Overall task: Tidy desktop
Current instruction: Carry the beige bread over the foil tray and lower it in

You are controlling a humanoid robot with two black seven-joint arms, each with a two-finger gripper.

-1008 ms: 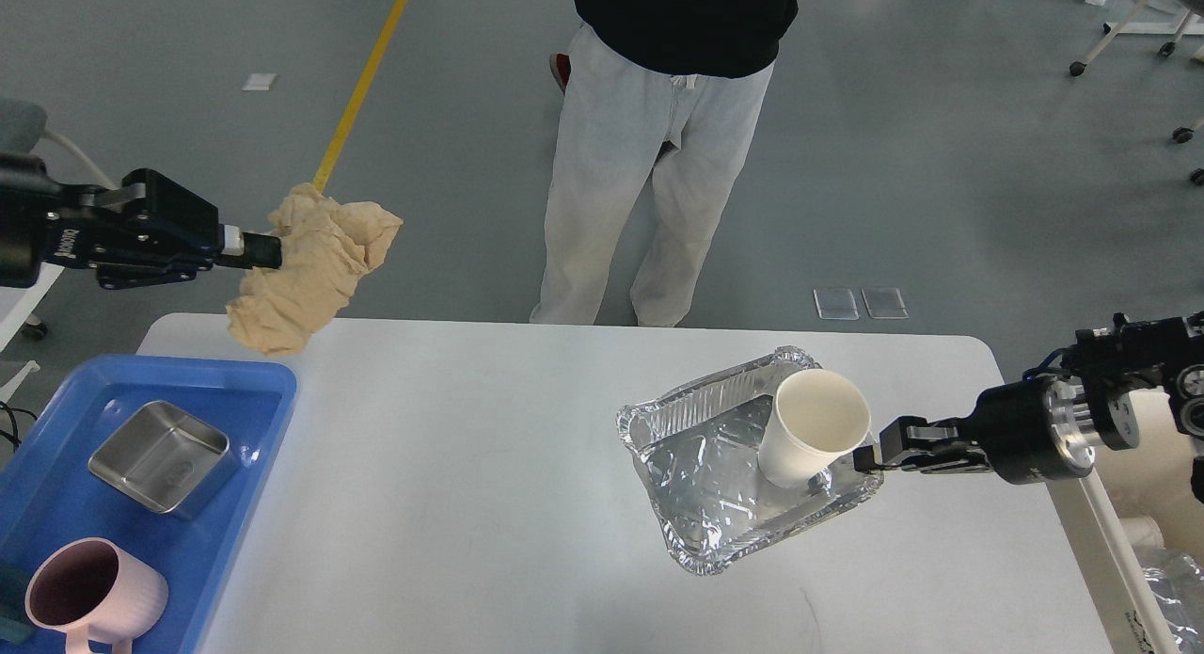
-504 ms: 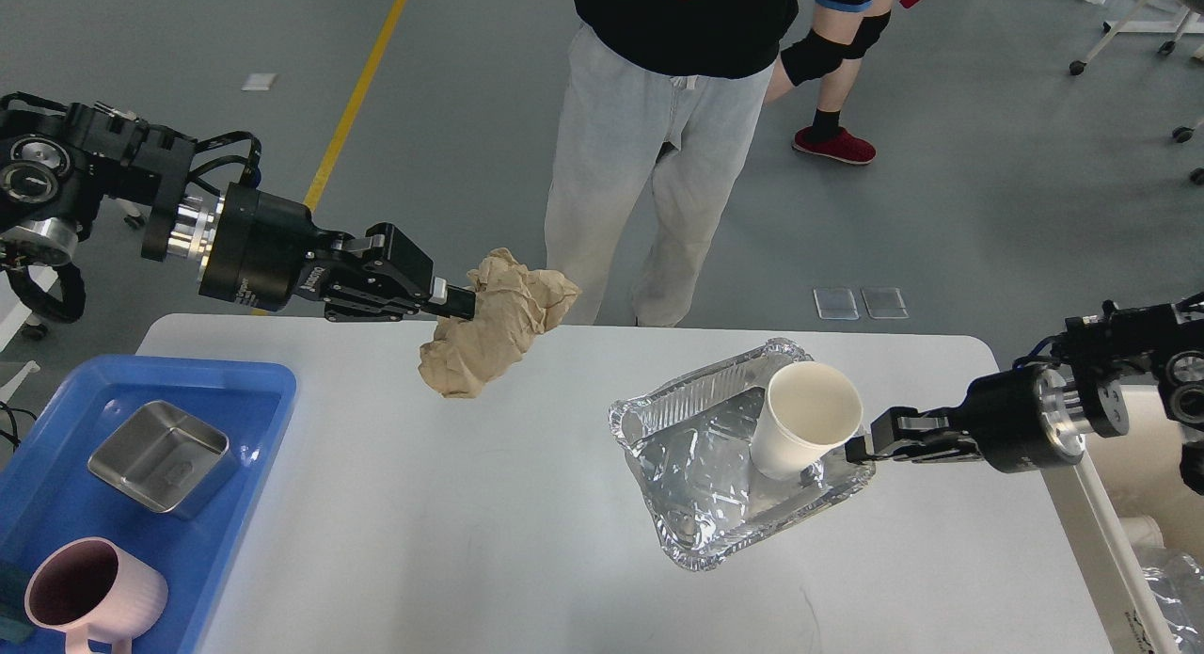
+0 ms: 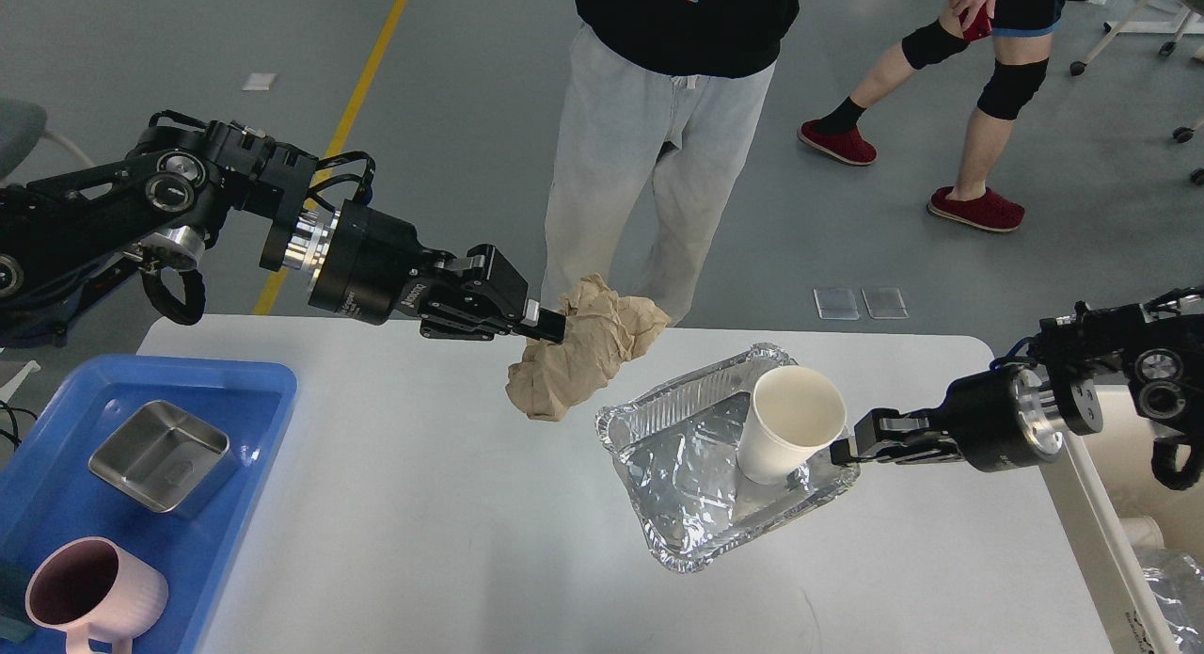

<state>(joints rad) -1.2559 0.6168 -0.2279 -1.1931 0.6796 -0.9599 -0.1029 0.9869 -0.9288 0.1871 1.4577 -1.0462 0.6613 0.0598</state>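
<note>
Brown paper wad (image 3: 585, 358), clamped in left gripper (image 3: 555, 328), swings right to just beside foil tray (image 3: 701, 503) | right gripper (image 3: 840, 450) pinches tray rim, nudges it left | desktop (image 3: 423, 522) nearly clear, dump looks next

Legible markings are few. The left arm (image 3: 367, 268) carries a short line of white lettering on its black wrist housing, close behind the left gripper (image 3: 550, 329); the characters are too small and slanted to read, possibly a maker's name. The standing person's black shirt (image 3: 687, 23) bears a patch in blue, white and orange at its upper edge, cropped, with no letters discernible. Nothing else carries readable text.
</note>
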